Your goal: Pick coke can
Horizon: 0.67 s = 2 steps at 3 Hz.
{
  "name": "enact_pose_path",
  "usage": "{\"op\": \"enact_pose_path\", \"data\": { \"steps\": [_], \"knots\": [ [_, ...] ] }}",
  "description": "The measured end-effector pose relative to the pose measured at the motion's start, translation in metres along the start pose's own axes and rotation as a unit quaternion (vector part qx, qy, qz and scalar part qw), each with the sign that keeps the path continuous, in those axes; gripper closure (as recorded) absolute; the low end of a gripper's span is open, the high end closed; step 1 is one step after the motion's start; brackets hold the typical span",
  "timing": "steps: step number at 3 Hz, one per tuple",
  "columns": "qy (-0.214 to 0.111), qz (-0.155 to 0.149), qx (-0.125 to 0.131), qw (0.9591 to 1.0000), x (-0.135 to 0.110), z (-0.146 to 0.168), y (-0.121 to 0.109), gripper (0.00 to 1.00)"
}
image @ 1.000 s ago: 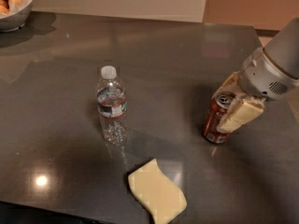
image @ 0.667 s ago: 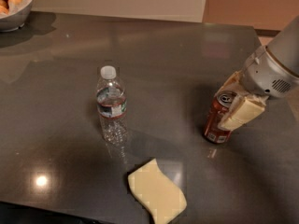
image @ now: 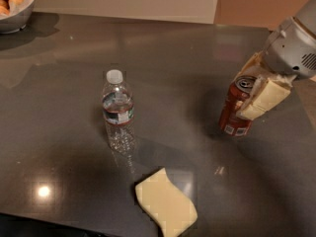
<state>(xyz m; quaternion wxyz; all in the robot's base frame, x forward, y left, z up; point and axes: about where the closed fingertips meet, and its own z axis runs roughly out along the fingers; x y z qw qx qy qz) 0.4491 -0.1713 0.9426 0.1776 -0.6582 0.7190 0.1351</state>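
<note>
The coke can (image: 231, 113) is a dark red can with a silver top and a pale label patch near its base. It is at the right of the dark table (image: 173, 58), tilted slightly. My gripper (image: 249, 90) reaches in from the upper right and is shut on the can. One cream finger (image: 264, 98) lies across the can's front, and the other is behind its top. The can's base looks slightly above the table, with a shadow under it.
A clear water bottle (image: 117, 110) with a white cap stands upright left of centre. A pale yellow sponge (image: 165, 204) lies near the front edge. A bowl of round food (image: 15, 6) sits at the far left corner. A wall runs behind the table.
The gripper and the can have moved up a little together. The can's base has risen from where it rested. The bottle and sponge have not moved.
</note>
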Motion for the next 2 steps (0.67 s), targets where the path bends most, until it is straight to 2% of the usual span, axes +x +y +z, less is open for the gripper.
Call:
{"op": "enact_pose_path", "data": {
  "steps": [1, 2],
  "knots": [
    [-0.022, -0.021, 0.026, 0.9992, -0.0251, -0.0434, -0.0223, 1.00],
    [-0.027, -0.022, 0.038, 0.9987, -0.0291, -0.0439, -0.0282, 1.00]
  ]
}}
